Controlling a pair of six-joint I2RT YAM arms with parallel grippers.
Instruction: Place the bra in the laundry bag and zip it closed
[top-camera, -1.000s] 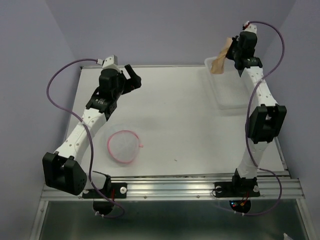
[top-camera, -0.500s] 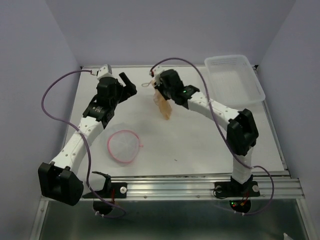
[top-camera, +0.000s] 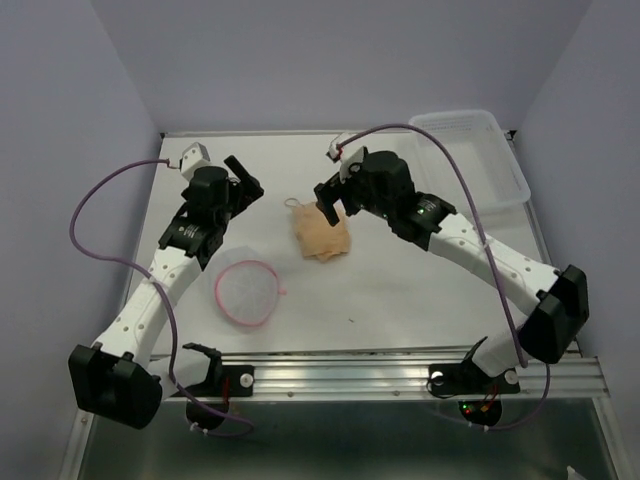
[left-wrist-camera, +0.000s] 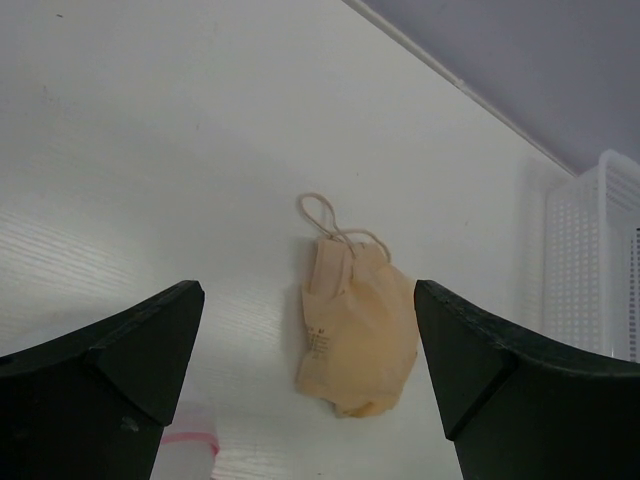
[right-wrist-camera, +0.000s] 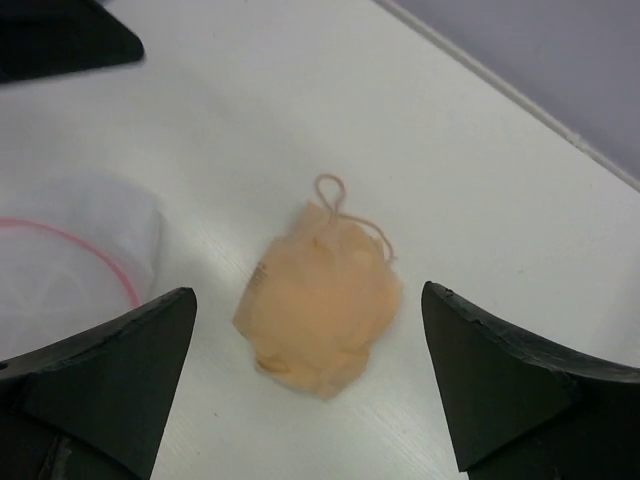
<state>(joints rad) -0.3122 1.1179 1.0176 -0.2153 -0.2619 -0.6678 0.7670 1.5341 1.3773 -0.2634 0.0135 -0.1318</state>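
On the desk (top-camera: 420, 290), the bra (top-camera: 322, 237) lies bunched, straps toward eleven o'clock; right gripper (top-camera: 328, 203) hovers above it, wide open and empty; laundry bag (top-camera: 247, 292) at eight o'clock.

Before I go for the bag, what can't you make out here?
- Bag zipper, open or shut: too small in the top view; the right wrist view cuts the bag at its left edge.
- Bra straps: bunched fabric hides most of them, both wrist views.
- Basket: cut off by the right edge, left wrist view.
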